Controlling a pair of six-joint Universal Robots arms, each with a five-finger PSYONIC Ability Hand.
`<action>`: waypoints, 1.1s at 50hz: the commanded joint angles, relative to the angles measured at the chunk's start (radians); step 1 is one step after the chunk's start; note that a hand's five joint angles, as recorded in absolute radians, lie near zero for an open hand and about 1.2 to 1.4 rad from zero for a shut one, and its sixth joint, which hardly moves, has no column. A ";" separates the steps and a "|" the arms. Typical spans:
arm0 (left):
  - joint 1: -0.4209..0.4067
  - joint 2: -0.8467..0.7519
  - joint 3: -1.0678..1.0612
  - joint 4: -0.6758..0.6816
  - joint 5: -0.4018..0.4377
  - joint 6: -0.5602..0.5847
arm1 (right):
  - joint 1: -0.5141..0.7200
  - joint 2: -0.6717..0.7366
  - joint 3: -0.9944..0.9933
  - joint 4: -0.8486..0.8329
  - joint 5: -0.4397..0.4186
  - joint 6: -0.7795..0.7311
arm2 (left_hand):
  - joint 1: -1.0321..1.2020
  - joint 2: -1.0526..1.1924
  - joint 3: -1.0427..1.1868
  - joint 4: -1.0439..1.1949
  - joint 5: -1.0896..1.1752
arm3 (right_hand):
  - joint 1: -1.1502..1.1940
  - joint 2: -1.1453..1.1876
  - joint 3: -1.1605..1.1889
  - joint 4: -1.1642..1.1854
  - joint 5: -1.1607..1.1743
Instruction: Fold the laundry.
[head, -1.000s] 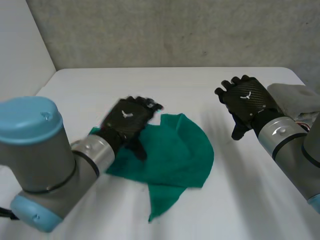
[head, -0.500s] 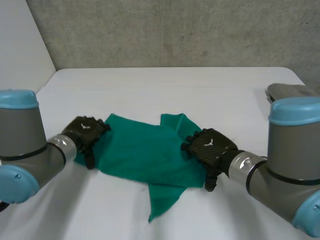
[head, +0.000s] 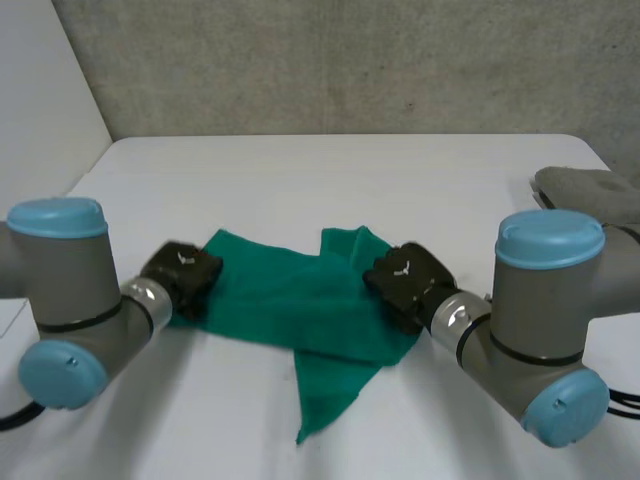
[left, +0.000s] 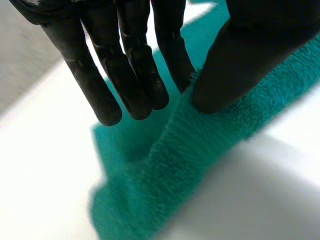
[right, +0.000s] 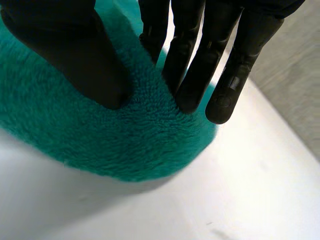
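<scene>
In the head view we saw a green towel (head: 300, 310) lying rumpled mid-way across the white surface (head: 330, 170), with the left hand (head: 182, 275) at its left edge and the right hand (head: 405, 282) at its right edge. In the left wrist view, thumb and fingers (left: 137, 75) pinched a raised ridge of towel. In the right wrist view, thumb and fingers (right: 192, 80) clamped the towel's edge.
</scene>
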 joint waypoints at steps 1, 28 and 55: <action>-0.078 0.054 0.092 0.109 -0.147 -0.003 | 0.001 -0.088 -0.071 -0.010 0.037 0.001 | 0.268 0.206 0.210 0.202 0.248 | 0.422 0.226 0.217 0.209 0.237; -0.191 0.694 0.024 0.060 -0.151 -0.181 | -0.034 -0.410 -0.523 0.375 -0.013 0.007 | 0.268 0.206 0.210 0.202 0.248 | 0.422 0.226 0.217 0.209 0.237; -0.153 -0.070 0.297 0.054 -0.164 -0.175 | -0.014 0.356 -0.885 0.261 0.281 -0.162 | -0.868 -0.930 -0.926 -0.933 -0.888 | -0.799 -0.996 -1.004 -1.013 -0.985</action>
